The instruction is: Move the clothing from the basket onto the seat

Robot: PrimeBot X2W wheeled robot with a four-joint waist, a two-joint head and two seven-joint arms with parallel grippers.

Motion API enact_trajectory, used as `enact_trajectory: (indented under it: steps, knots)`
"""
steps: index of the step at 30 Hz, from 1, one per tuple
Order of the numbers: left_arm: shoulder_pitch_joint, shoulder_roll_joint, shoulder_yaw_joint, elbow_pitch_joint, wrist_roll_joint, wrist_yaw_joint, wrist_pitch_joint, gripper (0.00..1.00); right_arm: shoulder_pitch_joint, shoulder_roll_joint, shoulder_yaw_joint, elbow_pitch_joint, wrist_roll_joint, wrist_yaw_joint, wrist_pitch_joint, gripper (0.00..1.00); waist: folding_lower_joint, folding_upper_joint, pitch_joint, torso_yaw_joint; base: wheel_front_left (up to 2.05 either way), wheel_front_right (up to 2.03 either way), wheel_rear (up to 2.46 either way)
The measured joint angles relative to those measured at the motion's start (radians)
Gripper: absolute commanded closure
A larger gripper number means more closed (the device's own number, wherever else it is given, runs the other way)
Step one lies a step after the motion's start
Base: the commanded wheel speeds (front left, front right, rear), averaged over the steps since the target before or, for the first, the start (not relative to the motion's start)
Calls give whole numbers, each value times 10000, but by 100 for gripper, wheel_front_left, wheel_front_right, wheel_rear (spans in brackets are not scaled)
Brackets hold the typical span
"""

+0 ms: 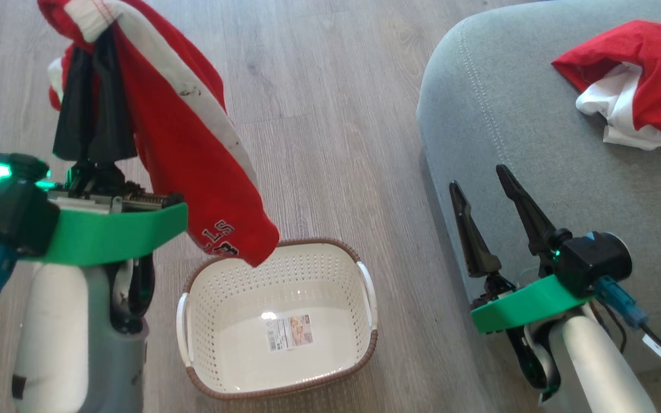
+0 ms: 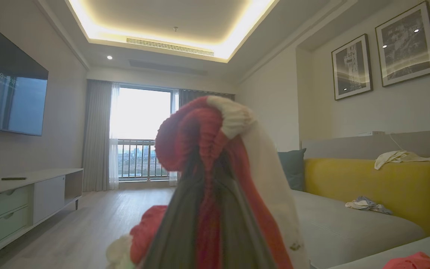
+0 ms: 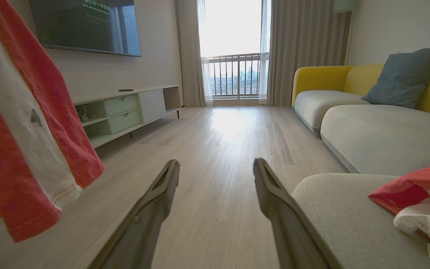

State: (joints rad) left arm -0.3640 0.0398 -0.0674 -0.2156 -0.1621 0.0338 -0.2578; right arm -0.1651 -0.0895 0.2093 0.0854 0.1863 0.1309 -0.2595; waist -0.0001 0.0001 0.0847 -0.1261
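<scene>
Half done: one red garment [image 1: 646, 74] lies on the seat [image 1: 514, 143] at upper right, and the basket [image 1: 330, 269] at bottom centre is empty. The left gripper [image 1: 98, 51], upper left, is clamped on the second garment [image 1: 193, 155], whose tail hangs just over the basket rim. The right gripper [image 1: 477, 175], lower right, is wide open and holds nothing. Still to do: carry the second garment across the bare floor [image 1: 336, 115] to the seat; the right arm looks like the only obstacle.

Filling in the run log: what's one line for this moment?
left pincer: shut on numbered red garment, lifted | right pincer: open, empty | basket: empty | seat: second red garment on it
</scene>
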Motion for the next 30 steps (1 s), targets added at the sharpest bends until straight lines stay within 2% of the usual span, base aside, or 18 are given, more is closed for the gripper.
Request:
enact_trajectory:
  steps: [5,20,25,30]
  knots:
    - [1,0,-708,-96,-431,-8,0,100,176,4,2,-2,0,0,-2,0,0,0,93,3,0,0,0]
    - [398,17,-3507,1175,-535,-757,2,100,174,10,33,-4,0,0,0,0,1,0,187,126,0,0,0]
    - [407,19,-3981,1801,-470,-1022,4,100,174,13,180,-4,17,0,0,0,1,0,151,79,0,0,0]
    - [410,25,-4052,2019,-464,-1026,4,100,174,-59,629,-203,313,0,0,0,1,0,142,34,0,0,0]
